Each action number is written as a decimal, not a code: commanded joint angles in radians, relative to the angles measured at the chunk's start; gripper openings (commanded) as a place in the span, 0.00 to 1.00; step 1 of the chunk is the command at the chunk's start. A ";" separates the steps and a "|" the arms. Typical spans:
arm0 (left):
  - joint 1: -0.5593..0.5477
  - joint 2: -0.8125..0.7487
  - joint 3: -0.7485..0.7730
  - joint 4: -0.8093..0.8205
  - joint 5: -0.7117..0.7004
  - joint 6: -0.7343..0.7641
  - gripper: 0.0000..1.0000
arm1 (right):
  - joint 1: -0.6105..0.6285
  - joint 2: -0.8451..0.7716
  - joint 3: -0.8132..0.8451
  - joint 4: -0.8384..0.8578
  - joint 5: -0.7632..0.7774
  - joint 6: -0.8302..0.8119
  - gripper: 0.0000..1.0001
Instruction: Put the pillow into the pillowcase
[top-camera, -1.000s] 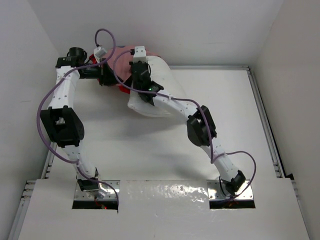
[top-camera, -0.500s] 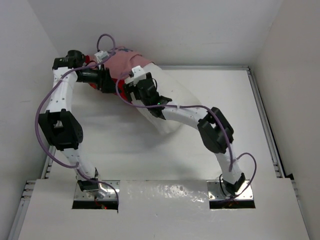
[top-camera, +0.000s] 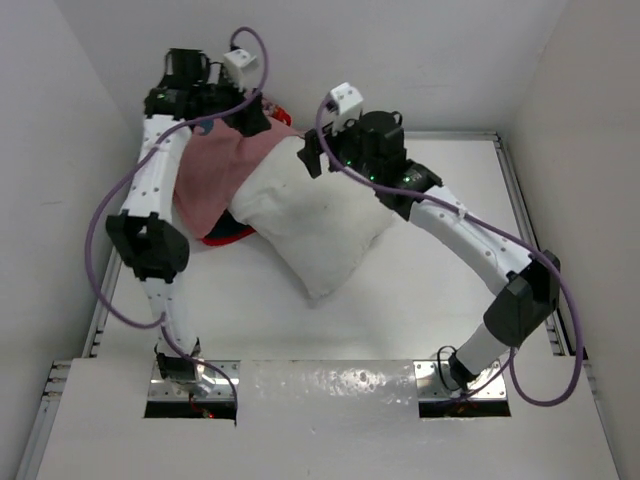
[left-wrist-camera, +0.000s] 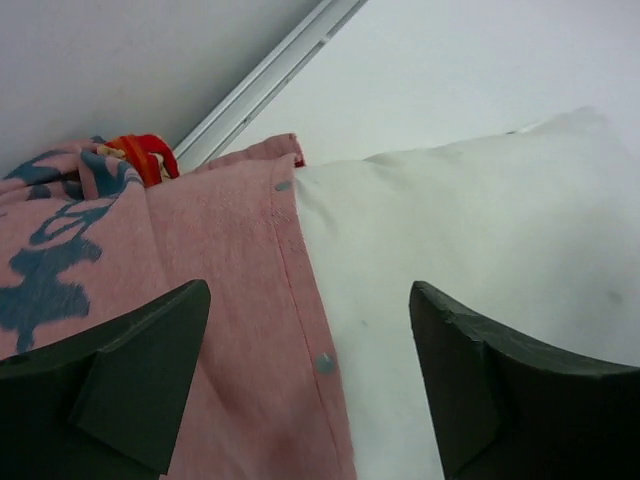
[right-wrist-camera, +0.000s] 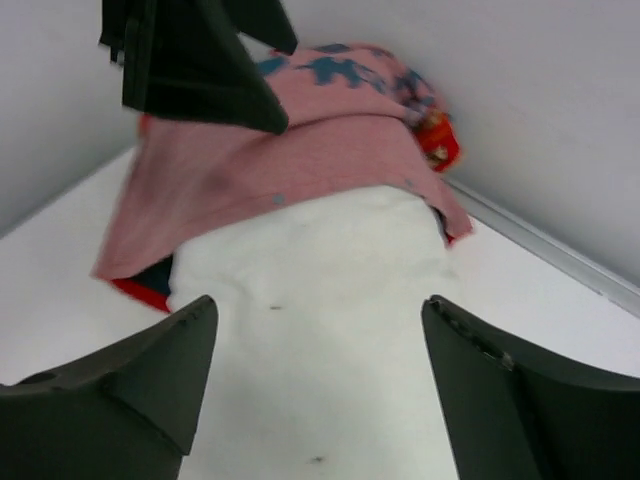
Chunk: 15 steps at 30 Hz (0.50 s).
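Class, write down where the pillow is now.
In the top view, the pillow lies on the table, left of centre, its far-left end covered by the pillowcase.

The left arm (top-camera: 150, 200) and right arm (top-camera: 470, 235) have white shells on the long links and black housings at the joints. A lilac cable (top-camera: 92, 235) loops outside each arm, rising from its shiny metal base plate (top-camera: 165, 398). Farthest from that plate, each wrist carries a small white box (top-camera: 345, 97). The left gripper (left-wrist-camera: 310, 288) and right gripper (right-wrist-camera: 320, 300) have dark, matte, wedge-shaped fingers (left-wrist-camera: 130, 380).
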 joint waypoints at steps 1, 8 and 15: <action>-0.112 0.169 0.102 0.094 -0.243 -0.006 0.80 | -0.154 0.090 -0.063 0.036 -0.117 0.143 0.94; -0.257 0.261 0.034 0.301 -0.629 -0.003 0.71 | -0.233 0.406 0.132 0.061 -0.277 0.173 0.99; -0.255 0.286 0.054 0.340 -0.713 -0.057 0.44 | -0.233 0.520 0.031 0.309 -0.313 0.341 0.94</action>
